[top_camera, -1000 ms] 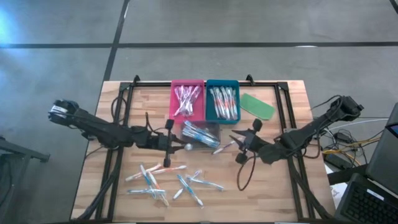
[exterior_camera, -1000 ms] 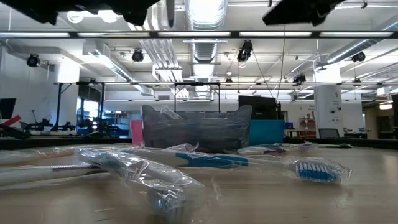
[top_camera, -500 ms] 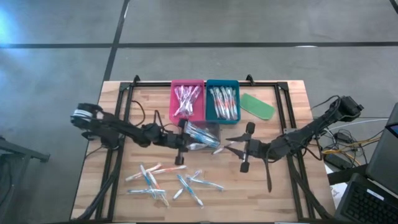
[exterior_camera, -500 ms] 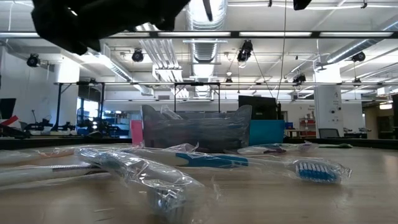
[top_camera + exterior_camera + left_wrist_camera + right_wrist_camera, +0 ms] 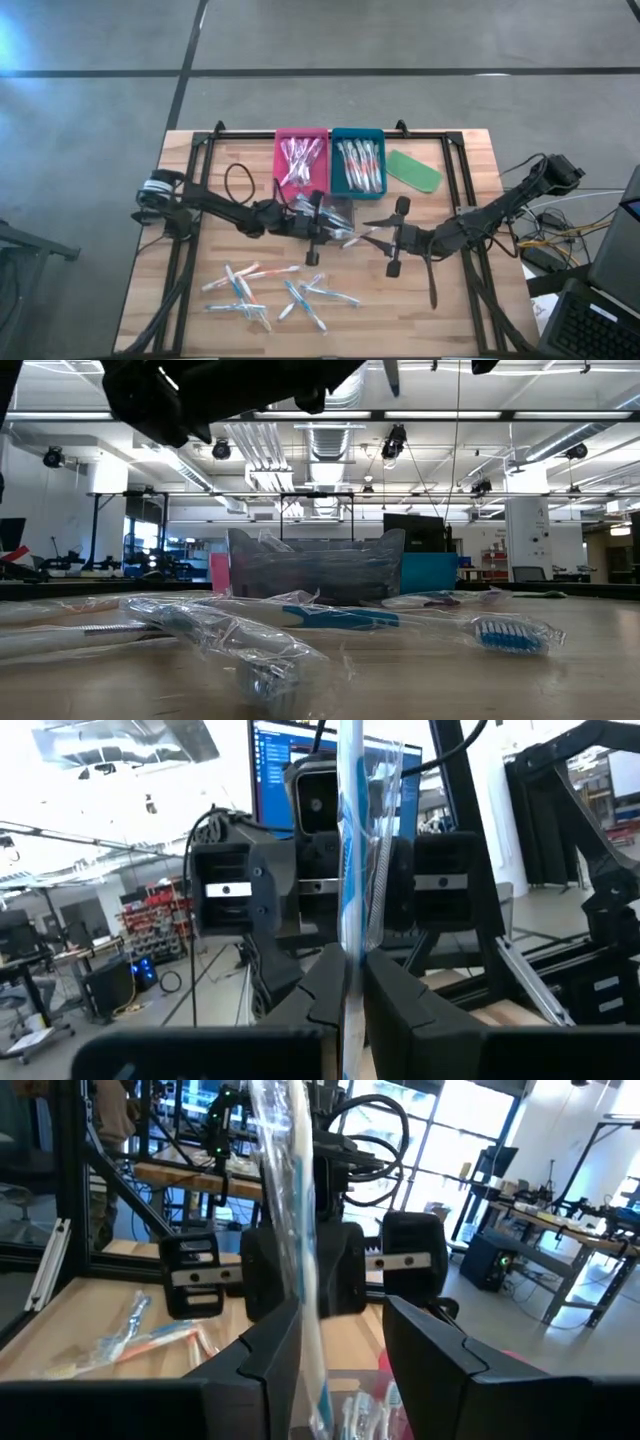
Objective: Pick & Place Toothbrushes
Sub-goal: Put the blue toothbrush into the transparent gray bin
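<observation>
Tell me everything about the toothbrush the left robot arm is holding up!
The slim whitish toothbrush with blue accents, sealed in a crinkly clear plastic wrapper, stands upright in the air over the middle of the wooden table. The left tool is shut on it. The right tool has its fingers spread just short of it, not touching.

table (image 5: 470, 310) | pink tray (image 5: 302, 187), teal tray (image 5: 357, 187), green piece (image 5: 414, 169), loose toothbrushes (image 5: 270, 294)

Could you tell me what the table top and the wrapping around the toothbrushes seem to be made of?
The table top looks like pale wood with a matt finish: plank seams and grain show. The wrapping on the toothbrushes seems to be thin clear plastic film: it crinkles, glints, and the brushes show through it.
</observation>
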You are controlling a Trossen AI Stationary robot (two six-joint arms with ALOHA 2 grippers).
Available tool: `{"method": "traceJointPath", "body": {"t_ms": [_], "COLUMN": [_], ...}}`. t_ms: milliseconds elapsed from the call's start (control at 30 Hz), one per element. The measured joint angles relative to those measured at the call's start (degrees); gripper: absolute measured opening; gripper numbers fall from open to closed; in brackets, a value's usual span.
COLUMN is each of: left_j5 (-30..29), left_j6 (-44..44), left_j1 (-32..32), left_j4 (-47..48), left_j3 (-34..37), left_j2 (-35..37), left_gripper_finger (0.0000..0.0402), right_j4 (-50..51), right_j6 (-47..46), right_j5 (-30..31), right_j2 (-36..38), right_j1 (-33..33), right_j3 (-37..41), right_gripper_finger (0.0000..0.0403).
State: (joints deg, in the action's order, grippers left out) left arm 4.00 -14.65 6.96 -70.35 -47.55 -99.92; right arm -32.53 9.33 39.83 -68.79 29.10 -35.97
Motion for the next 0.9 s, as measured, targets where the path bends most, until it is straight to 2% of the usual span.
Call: {"method": "traceJointPath", "body": {"t_ms": [400,700,900], "left_j5": [0.03,0.08,0.06], "left_j6": [-1.14,-1.23,-1.65], "left_j1": [-0.63,-0.90,-0.90], "left_j4": [6.98,7.46,7.96], "left_j3": [-7.80,-8.56,-7.89], "left_j2": [-3.85,-3.87,-2.96], "left_gripper_finger": [0.0023,0.0023,0.0023], "right_j4": [0.02,0.31,3.04], "right_j6": [0.34,0.25,2.84], "right_j5": [-2.00,-2.68,-2.53], "right_j2": [0.00,0.04,0.84], "right_j1": [0.00,0.00,0.53], "right_j3": [0.00,-0.02,-0.04], "right_gripper_finger": [0.0090,0.0055,0.0052]}}
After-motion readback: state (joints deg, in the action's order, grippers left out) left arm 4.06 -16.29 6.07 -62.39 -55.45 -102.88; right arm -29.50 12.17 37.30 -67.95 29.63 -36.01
